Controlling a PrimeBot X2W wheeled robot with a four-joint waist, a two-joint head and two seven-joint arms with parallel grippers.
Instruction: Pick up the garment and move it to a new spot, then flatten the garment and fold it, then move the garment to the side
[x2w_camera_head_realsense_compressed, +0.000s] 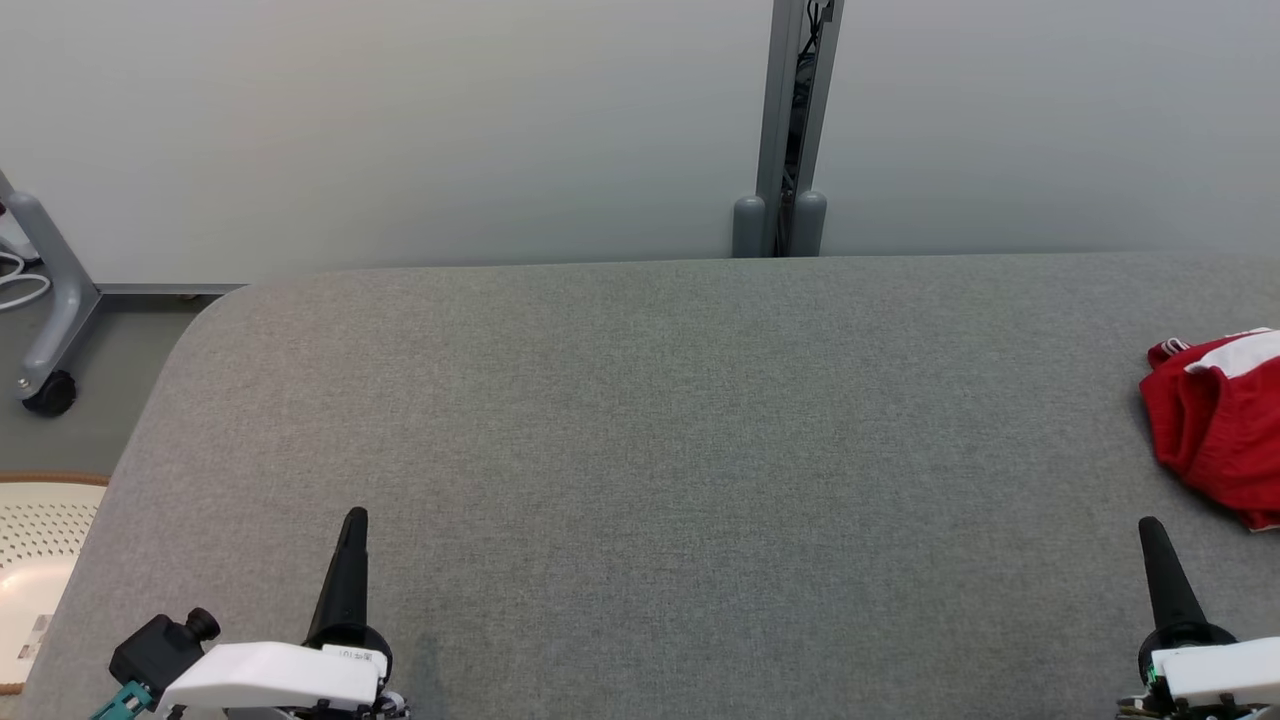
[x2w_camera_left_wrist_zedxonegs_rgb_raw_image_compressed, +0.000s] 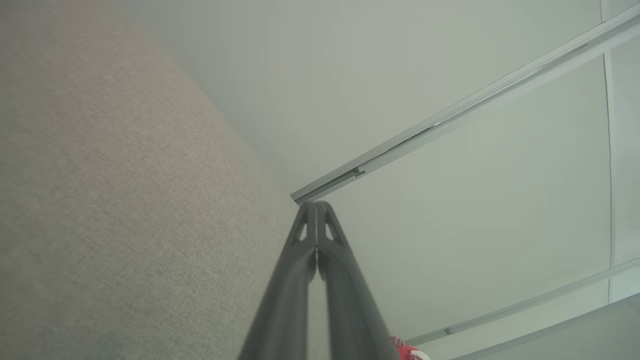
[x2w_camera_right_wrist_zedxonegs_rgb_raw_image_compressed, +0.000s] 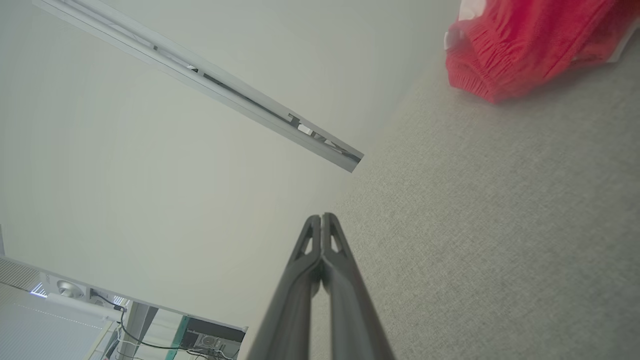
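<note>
My left gripper (x2w_camera_head_realsense_compressed: 354, 520) and my right gripper (x2w_camera_head_realsense_compressed: 1150, 528) are both clenched tight with nothing between the fingers, pointing to 12 o'clock over the near part of the gray table (x2w_camera_head_realsense_compressed: 640, 420). The red garment (x2w_camera_head_realsense_compressed: 1215, 430) lies crumpled at the table's right side, partly cut off by the head view's edge. From my right gripper it sits near, at about 1 o'clock; from my left it is well apart, toward 3 o'clock. I judge my right arm should reach first. The heap's long axis runs roughly from 12 to 6 o'clock, and its gathered waistband seems to face 9 o'clock.
</note>
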